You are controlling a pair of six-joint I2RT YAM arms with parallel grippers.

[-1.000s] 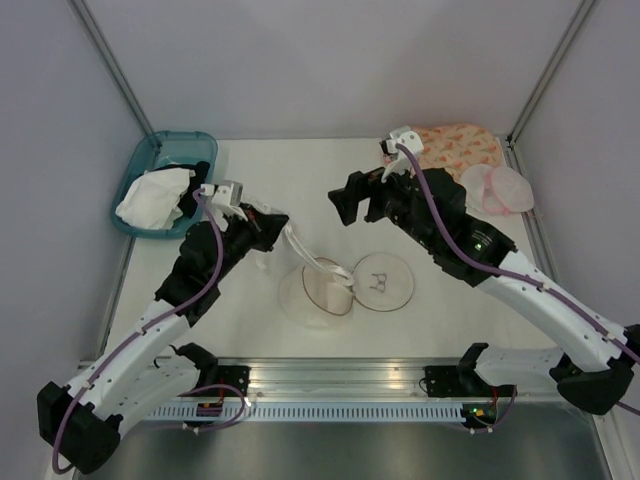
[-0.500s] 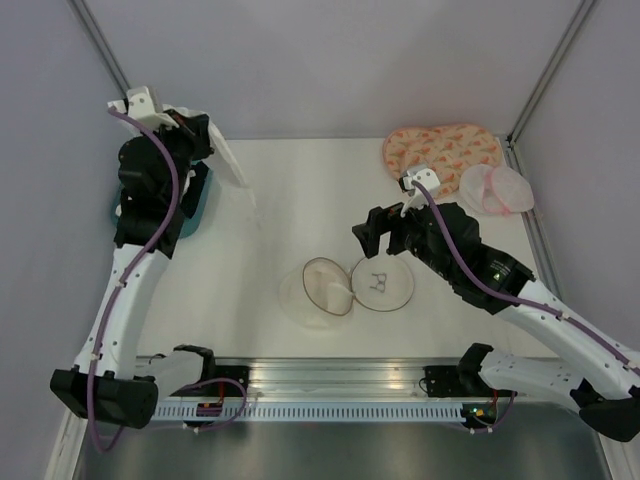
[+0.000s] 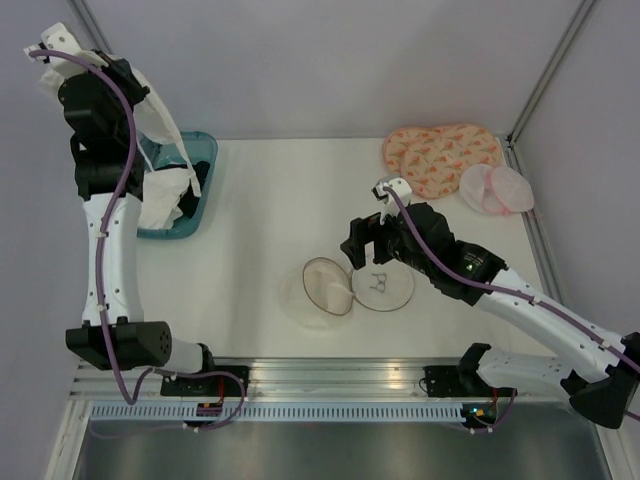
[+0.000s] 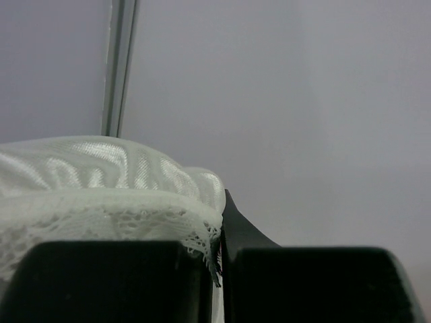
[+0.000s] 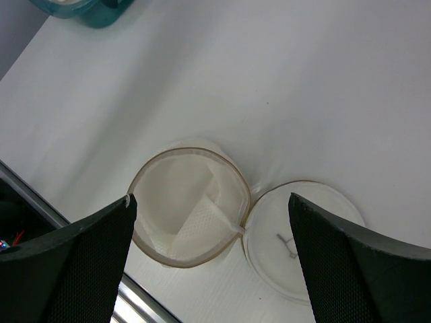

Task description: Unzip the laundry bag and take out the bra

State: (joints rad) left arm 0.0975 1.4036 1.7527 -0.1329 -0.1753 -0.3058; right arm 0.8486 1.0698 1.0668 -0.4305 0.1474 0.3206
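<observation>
Both jaws of the left gripper (image 4: 217, 282) are clenched on the bra (image 4: 101, 182), held high at the far left, over the teal tub (image 3: 205, 160). The right gripper (image 3: 360, 243) hangs released above the laundry bag (image 3: 320, 290), which lies unzipped mid-table with both halves open. Removal looks done. The next move, I judge, is lowering the bra and letting go.

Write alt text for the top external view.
The left gripper holds the white bra high by the teal bin at far left. The laundry bag lies open mid-table, with the open right gripper hovering above it.
</observation>
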